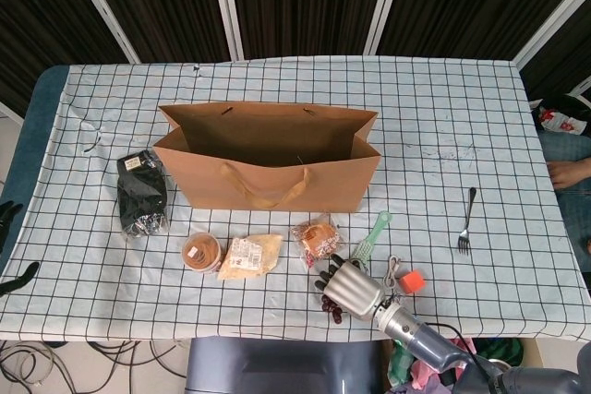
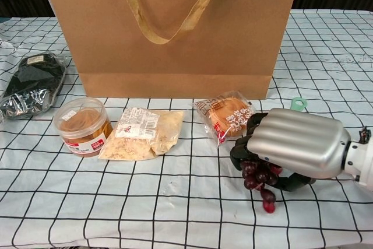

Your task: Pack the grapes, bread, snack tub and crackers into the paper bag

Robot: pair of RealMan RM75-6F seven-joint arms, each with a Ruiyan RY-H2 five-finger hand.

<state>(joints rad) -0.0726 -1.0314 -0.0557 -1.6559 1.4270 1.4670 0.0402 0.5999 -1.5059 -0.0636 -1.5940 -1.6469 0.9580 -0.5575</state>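
My right hand [image 1: 351, 288] [image 2: 294, 143] grips the dark red grapes [image 2: 259, 176] near the table's front edge, fingers curled around the bunch, whose tail hangs below the palm. The wrapped bread [image 1: 319, 237] [image 2: 227, 115] lies just left of the hand, touching its fingers. Further left are the crackers packet [image 1: 251, 256] [image 2: 143, 133] and the snack tub [image 1: 201, 251] [image 2: 83, 125]. Behind them the brown paper bag [image 1: 268, 168] [image 2: 175, 33] stands open and upright. Only the dark fingertips of my left hand [image 1: 7, 216] show at the left edge, spread and holding nothing.
A black packet [image 1: 143, 193] lies left of the bag. A green brush [image 1: 371, 235], a small orange block [image 1: 412, 280] and a fork [image 1: 466, 221] sit to the right of my right hand. The table's front edge is close below the hand.
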